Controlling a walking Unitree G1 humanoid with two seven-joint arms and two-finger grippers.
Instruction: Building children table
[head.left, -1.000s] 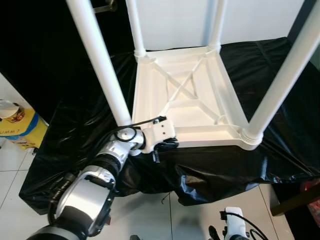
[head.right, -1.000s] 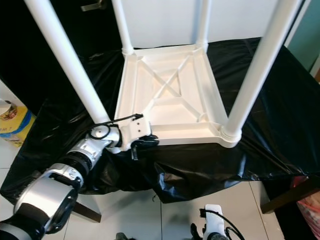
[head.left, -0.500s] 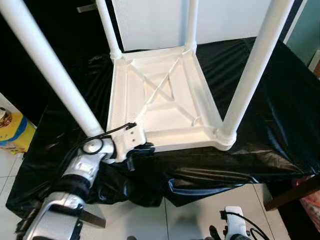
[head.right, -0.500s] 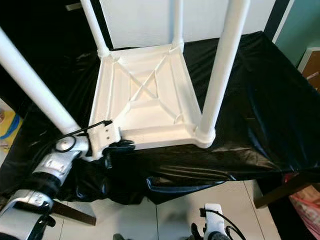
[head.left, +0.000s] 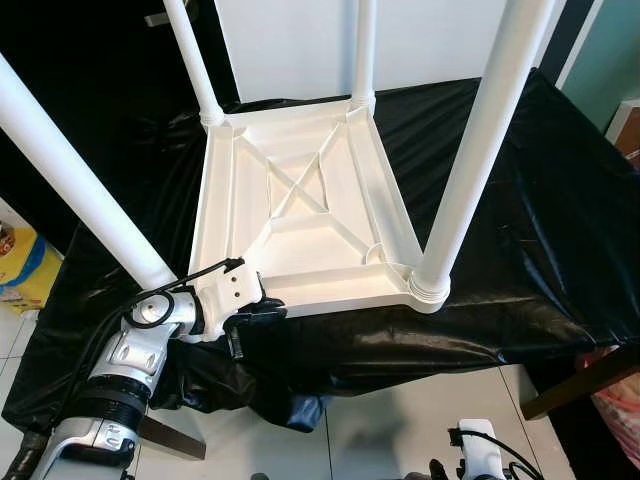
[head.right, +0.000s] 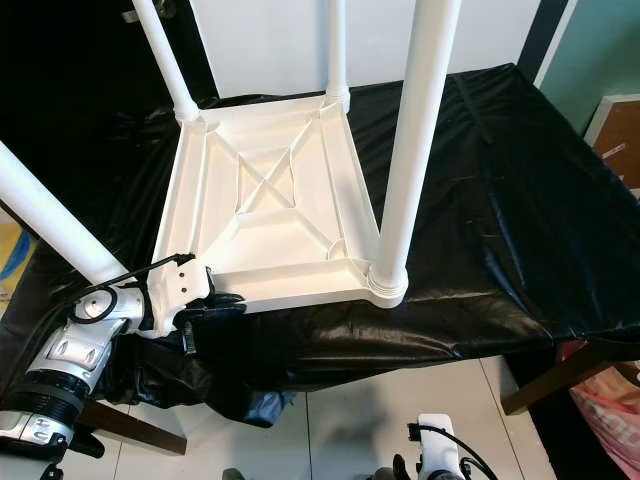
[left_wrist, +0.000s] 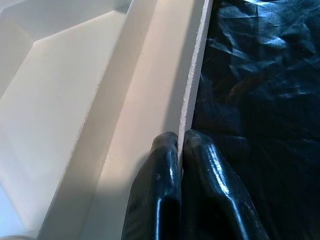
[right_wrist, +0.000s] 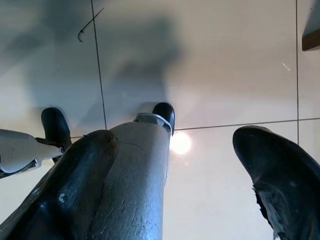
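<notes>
A white children's table (head.left: 300, 265) lies upside down on a black-covered surface, its X-braced underside facing up. Its near-left leg (head.left: 80, 190) and near-right leg (head.left: 470, 150) stand up tall, and two thinner-looking far legs (head.left: 190, 60) rise behind. My left gripper (head.left: 245, 325) is at the near-left corner, shut on the table's front rim. In the left wrist view its fingers (left_wrist: 165, 165) pinch the thin white rim edge (left_wrist: 192, 95). My right gripper (right_wrist: 172, 145) hangs low over the floor, open and holding nothing.
Black sheeting (head.left: 520, 200) covers the supporting surface and drapes over its front edge. A yellow bag (head.left: 25, 275) sits on the floor at the left. Pale floor tiles (head.left: 400, 430) lie in front, and a wooden furniture piece (head.left: 580, 380) stands at the right.
The whole picture has shifted as the camera moved, so the table now sits further left in view. My left gripper stays clamped on the same rim corner.
</notes>
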